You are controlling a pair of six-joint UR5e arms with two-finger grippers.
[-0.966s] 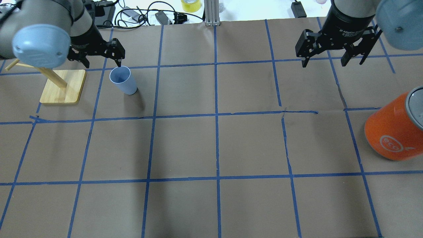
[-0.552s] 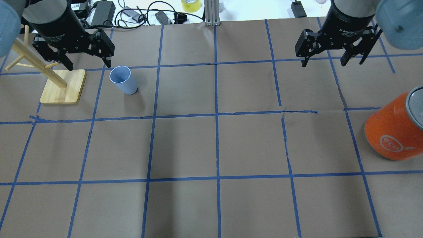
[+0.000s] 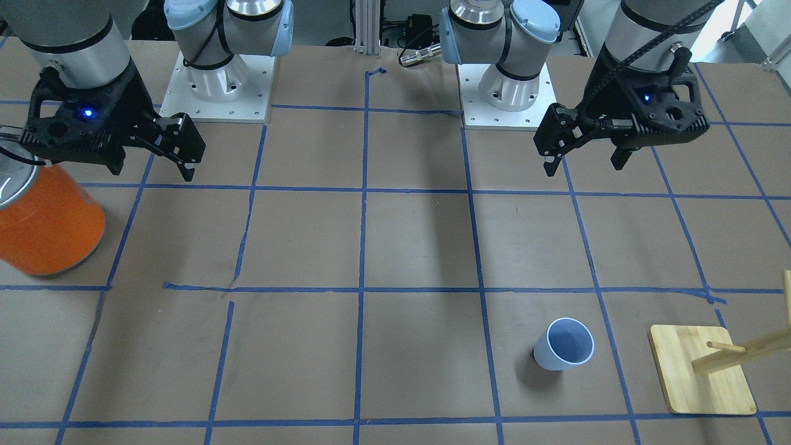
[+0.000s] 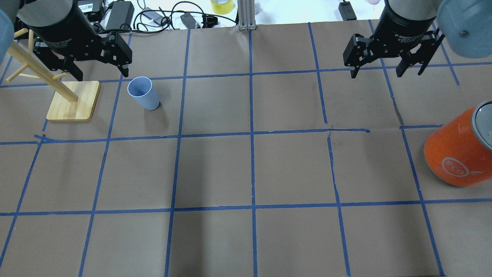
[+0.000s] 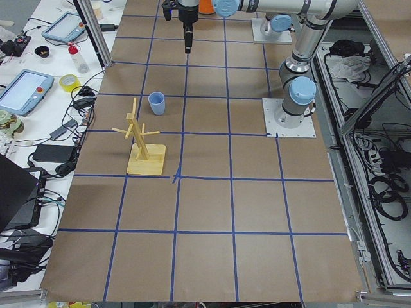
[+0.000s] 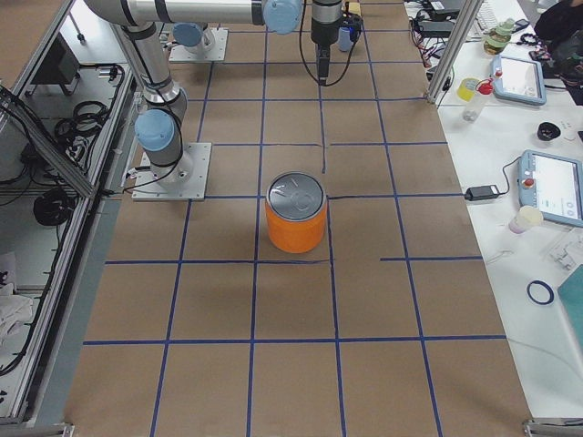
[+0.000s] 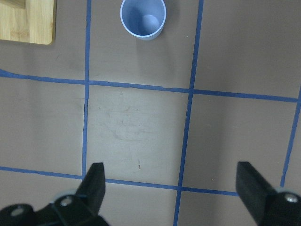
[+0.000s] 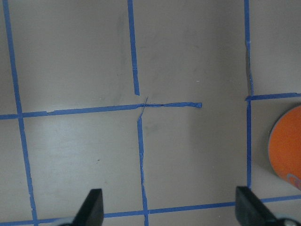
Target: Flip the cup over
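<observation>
The small pale blue cup (image 4: 143, 93) stands upright, mouth up, on the brown paper at the far left, next to the wooden stand. It also shows in the front view (image 3: 563, 344) and at the top of the left wrist view (image 7: 143, 19). My left gripper (image 4: 102, 72) is open and empty. It hangs above the table on my side of the cup, apart from it (image 3: 584, 167). Its fingertips (image 7: 94, 181) frame bare paper short of the cup. My right gripper (image 4: 376, 74) is open and empty at the far right (image 3: 151, 174).
A wooden peg stand (image 4: 75, 102) stands just left of the cup. A large orange can (image 4: 457, 154) with a silver top (image 3: 43, 228) stands at the right edge, below the right gripper. Cables and boxes lie beyond the table's far edge.
My left gripper has drawn back from the cup's rim, up and to the left, and now points straight down. The cup stands as before. The right arm has not moved.
</observation>
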